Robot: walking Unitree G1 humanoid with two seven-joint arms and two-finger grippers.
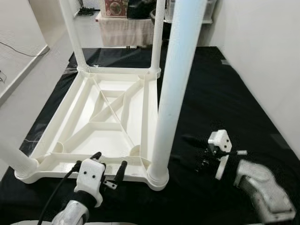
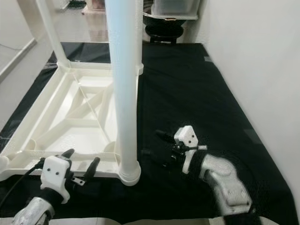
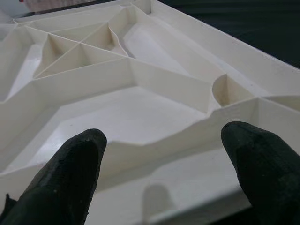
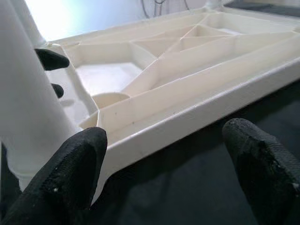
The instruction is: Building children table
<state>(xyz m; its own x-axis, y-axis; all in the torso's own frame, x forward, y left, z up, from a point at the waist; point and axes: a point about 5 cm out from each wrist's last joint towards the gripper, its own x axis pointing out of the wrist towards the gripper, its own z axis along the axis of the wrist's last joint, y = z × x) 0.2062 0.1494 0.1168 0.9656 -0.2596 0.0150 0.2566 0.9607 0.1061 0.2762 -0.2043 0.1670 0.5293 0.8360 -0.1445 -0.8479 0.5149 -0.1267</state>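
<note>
Fingers of the left gripper [image 1: 108, 165] spread wide at the near rim of the upturned white tabletop [image 1: 112, 112] on the black floor mat [image 1: 220, 98]; right gripper [image 2: 161, 145] gapes beside the near-right leg [image 1: 176, 84]. Stiff, light, slick plastic: grip ribs or rim.

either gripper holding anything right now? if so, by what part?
Nothing is held. The left gripper is open at the near rim of the upturned tabletop. The right gripper is open over the black mat, beside the near leg.

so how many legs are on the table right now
4: near right leg in the foreground, near left leg cut off at the edge, far left leg and far right leg at the back.
</note>
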